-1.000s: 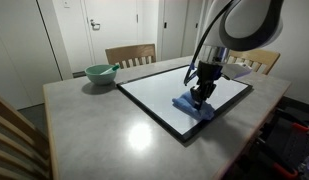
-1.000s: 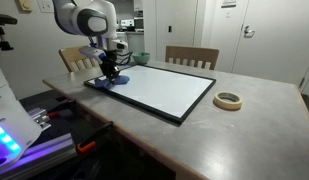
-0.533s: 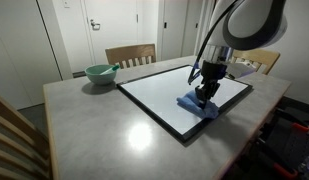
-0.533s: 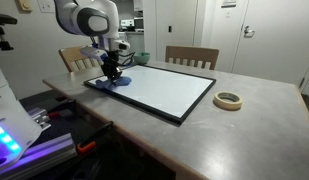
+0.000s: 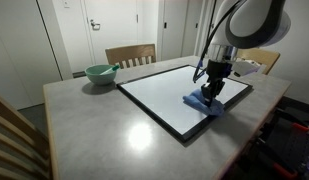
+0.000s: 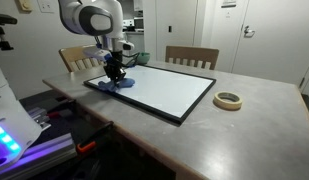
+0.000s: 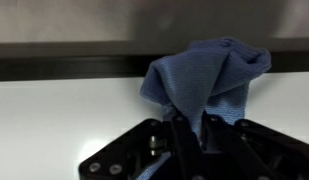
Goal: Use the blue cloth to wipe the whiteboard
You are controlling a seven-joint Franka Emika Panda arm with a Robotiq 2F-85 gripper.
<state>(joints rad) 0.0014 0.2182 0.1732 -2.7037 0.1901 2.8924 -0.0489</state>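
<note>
A whiteboard point(image 5: 169, 92) with a black frame lies flat on the grey table; it also shows in the other exterior view point(image 6: 169, 88) and fills the wrist view point(image 7: 64, 110). A crumpled blue cloth point(image 5: 204, 103) lies on the board near its edge, also seen in an exterior view point(image 6: 118, 84) and in the wrist view point(image 7: 209, 75). My gripper point(image 5: 210, 92) points straight down and is shut on the cloth, pressing it onto the board. In the wrist view the cloth is pinched between the fingers point(image 7: 189, 125).
A green bowl point(image 5: 99, 73) with a utensil sits beside the board's far corner. A roll of tape point(image 6: 228, 100) lies on the table past the board's other end. Wooden chairs point(image 5: 130, 55) stand around the table. A table edge is close to the gripper.
My gripper has dragged the cloth a short way along the board's edge strip, to the right in both exterior views. The board itself has not moved.
</note>
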